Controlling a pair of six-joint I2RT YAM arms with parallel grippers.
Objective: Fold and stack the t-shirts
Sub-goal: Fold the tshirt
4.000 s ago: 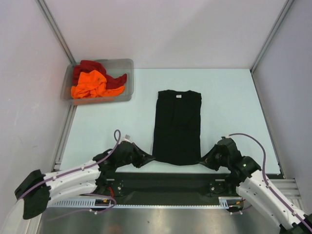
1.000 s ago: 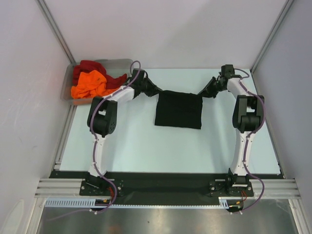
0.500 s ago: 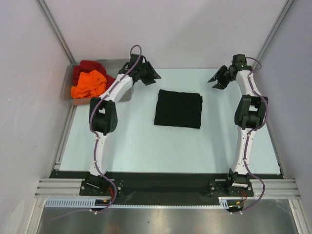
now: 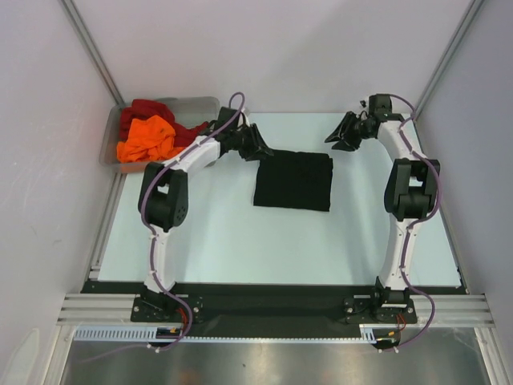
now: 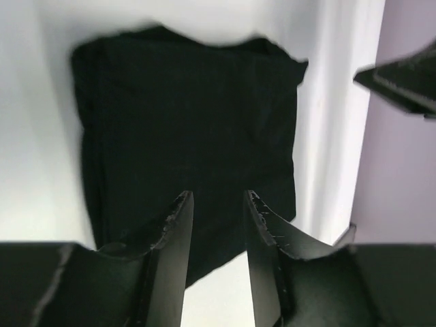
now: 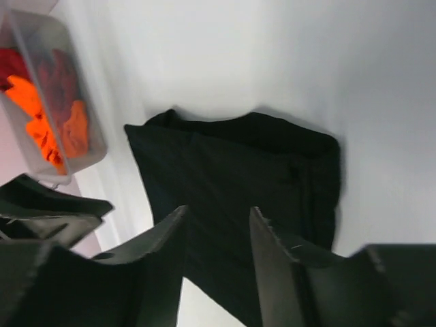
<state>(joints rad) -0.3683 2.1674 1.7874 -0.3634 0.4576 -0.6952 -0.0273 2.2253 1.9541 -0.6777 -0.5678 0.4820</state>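
The black t-shirt lay as a compact folded rectangle on the far middle of the table, edges fairly square, with a little bunching along its far edge in my wrist views. My left gripper hung at the shirt's far left corner, fingers parted to a moderate gap with nothing between them. In the left wrist view the gripper showed dark cloth and white table through that gap, and the tips were clear of the fabric. My right gripper was near the far right corner but apart from it, and in its own view the gripper was likewise parted and empty, looking down on the fold. The other 2 shirts sat crumpled in the clear bin at the far left, the orange t-shirt lying over the dark red t-shirt. I judged the 1st shirt's folding finished and the step in hand to be bringing both grippers in to its far corners. The next move called for both arms to go on to the black shirt's far corners.
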